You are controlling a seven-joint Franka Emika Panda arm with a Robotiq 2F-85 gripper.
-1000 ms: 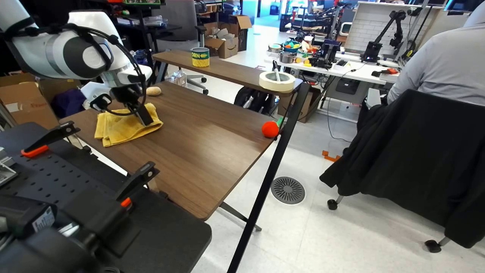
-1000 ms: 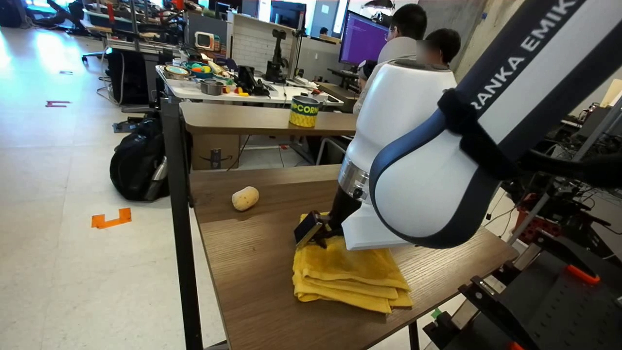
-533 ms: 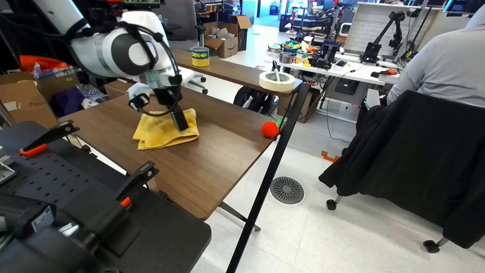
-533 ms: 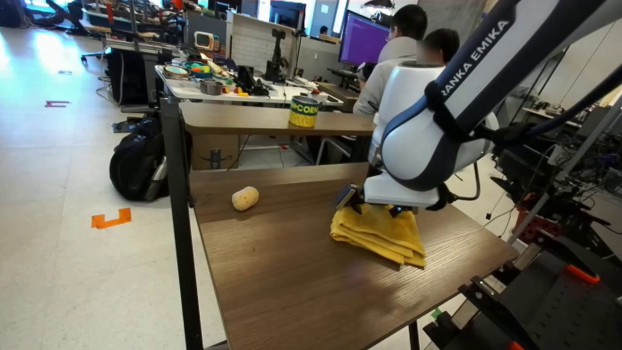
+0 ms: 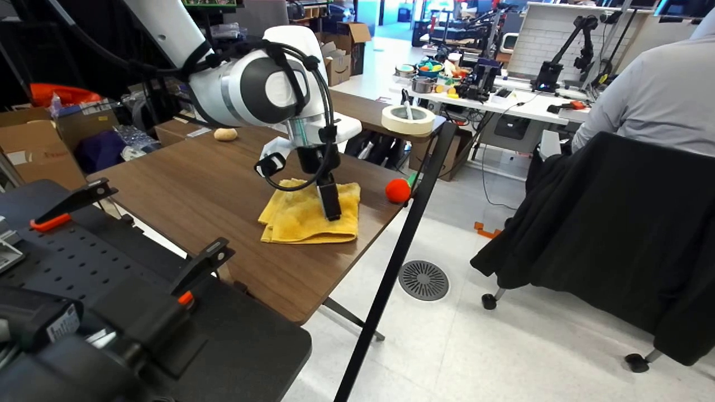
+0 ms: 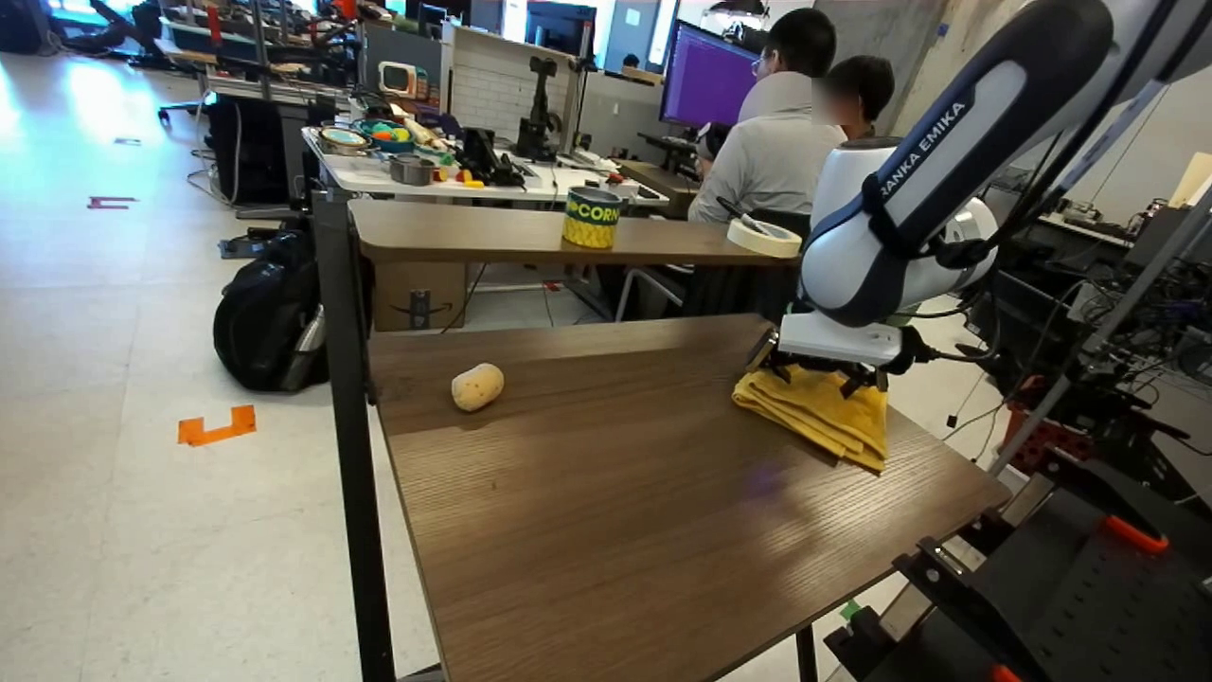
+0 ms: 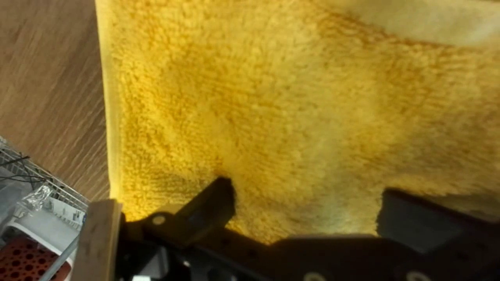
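Spread wide upon the yellow cloth (image 5: 293, 218)

Touches the cloth from above with both fingers (image 7: 207, 212), parted wide in the wrist view, with yellow pile running between them. Hangs there from a white and black arm (image 5: 279, 89), bent down above the cloth. See the cloth folded in layers on a brown desk (image 5: 223, 184). Find near the cloth, in an exterior view, a red ball (image 5: 397, 191) by the desk's edge. Find well apart from the cloth, in both exterior views, a pale potato (image 6: 477, 386) on the same desk. Notice beyond the cloth a raised shelf (image 6: 454, 227), bearing a can (image 6: 592, 220) lettered CORN and, nearer to the cloth, a tape roll (image 5: 408, 126) with a pen (image 5: 409, 109) in it.
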